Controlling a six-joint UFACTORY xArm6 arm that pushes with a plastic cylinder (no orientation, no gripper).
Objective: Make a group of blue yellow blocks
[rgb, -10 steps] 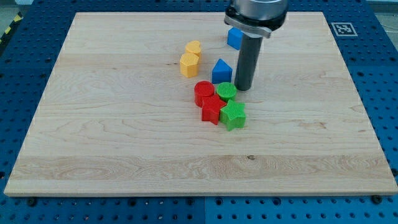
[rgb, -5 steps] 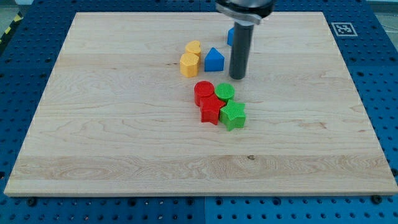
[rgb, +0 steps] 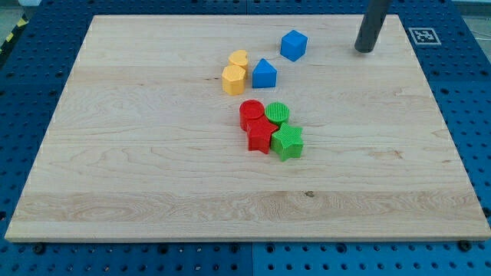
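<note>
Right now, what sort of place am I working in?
Likely a robotics lab bench: a wooden board on a blue perforated table, a fiducial marker at the board's corner, and small coloured blocks. My tip sits right of the blue cube.

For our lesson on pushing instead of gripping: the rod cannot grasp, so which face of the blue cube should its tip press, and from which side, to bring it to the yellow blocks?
Press the blue cube on its face toward the view's upper right. My tip stands well off to the cube's right, so it would probably first go slightly up, then push down-left toward the blue house-shaped block and both yellow blocks.
</note>
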